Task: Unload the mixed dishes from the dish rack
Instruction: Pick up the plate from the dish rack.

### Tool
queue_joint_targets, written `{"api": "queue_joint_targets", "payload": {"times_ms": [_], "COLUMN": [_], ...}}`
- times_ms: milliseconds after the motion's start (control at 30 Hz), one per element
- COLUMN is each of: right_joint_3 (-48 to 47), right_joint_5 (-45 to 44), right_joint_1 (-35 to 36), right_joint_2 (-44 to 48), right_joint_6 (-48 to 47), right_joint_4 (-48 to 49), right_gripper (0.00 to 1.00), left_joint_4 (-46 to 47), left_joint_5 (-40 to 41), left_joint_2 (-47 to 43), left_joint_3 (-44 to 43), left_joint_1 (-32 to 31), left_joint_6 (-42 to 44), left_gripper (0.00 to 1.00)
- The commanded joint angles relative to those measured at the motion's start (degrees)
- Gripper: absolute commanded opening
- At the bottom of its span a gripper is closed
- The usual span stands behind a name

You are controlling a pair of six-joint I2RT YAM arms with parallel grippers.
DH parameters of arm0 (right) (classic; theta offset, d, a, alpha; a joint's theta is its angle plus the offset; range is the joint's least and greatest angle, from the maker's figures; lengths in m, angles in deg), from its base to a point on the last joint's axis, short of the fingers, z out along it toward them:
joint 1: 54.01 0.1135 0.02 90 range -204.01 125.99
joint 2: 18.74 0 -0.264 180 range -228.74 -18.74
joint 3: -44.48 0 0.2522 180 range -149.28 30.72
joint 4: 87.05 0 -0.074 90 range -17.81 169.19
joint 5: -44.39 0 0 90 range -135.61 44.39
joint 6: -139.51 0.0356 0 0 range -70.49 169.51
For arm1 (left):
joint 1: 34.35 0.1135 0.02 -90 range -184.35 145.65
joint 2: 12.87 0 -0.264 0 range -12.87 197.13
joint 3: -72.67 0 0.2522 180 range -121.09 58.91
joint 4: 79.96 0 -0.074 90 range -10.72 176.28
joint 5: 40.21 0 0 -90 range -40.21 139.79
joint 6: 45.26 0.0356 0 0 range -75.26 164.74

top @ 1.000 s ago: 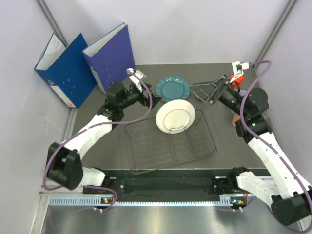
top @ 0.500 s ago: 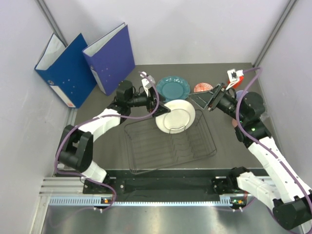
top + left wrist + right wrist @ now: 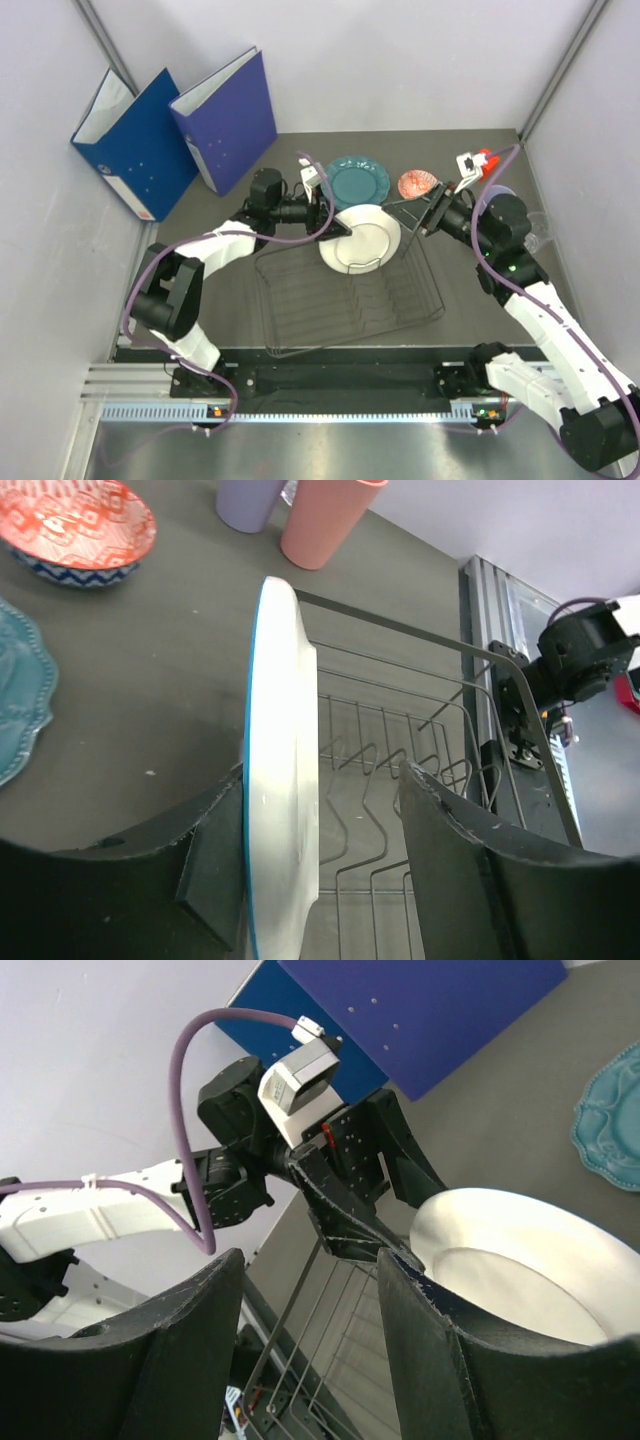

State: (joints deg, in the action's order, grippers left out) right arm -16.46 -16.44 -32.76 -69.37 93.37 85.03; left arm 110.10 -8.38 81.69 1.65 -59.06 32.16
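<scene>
**Unloading nearly done: one plate left in the rack**

Wire fills most of the lower middle of the overhead view: the rectangular rack of thin dark wire sits on the dark table, its near slots bare. At its far end, centre frame, stands the one dish left inside, a round white plate, upright on edge in a slot.

The left pincer reaches in from the left and straddles that plate's rim. In the left wrist view one finger lies against the plate's back. The other stands off from its face with rack wire showing in the gap, so the jaws are parted, not yet clamped. The right pincer hovers just right of the plate, released and holding nothing.

Beyond the rack, dishes already sit on the table. A scalloped teal plate lies flat at upper centre, with a small red-patterned bowl to its right. The left wrist view also shows a lavender cup and a salmon-pink cup upright at the top of the frame, outside the wire. I cannot pick out the clear glass with certainty. Two blue binders stand at the upper left.

By my reading, lifting out the white plate and setting it down is all that remains.
</scene>
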Motion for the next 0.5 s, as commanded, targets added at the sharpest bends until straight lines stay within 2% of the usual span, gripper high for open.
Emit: {"api": "queue_joint_targets", "payload": {"times_ms": [0,167,400,433,467], "right_joint_3": [1.12,2.35,3.14,3.23,3.32], "right_joint_5": [-0.87,-0.87,-1.22,-1.22,-1.31], "right_joint_1": [0.45,0.54,0.45,0.45,0.45], "right_joint_2": [1.06,1.06,1.59,1.59,1.50], "right_joint_6": [-1.40,-1.05,-1.05,-1.05,-1.05], "right_joint_4": [2.41,3.03,2.94,2.94,3.03], "right_gripper": [0.56,0.56,0.56,0.55,0.56], "left_joint_4": [-2.62,-9.31,-10.10,-10.10,-10.36], "left_joint_5": [-1.25,0.51,1.31,1.22,1.39], "left_joint_2": [-2.54,-4.03,-4.48,-4.48,-4.30], "left_joint_3": [-1.28,0.04,0.66,0.39,0.13], "left_joint_1": [-3.05,-5.61,-6.84,-6.84,-6.84], "left_joint_6": [4.74,10.02,10.20,10.21,10.47], "left_gripper": [0.62,0.58,0.36,0.17,0.03]}}
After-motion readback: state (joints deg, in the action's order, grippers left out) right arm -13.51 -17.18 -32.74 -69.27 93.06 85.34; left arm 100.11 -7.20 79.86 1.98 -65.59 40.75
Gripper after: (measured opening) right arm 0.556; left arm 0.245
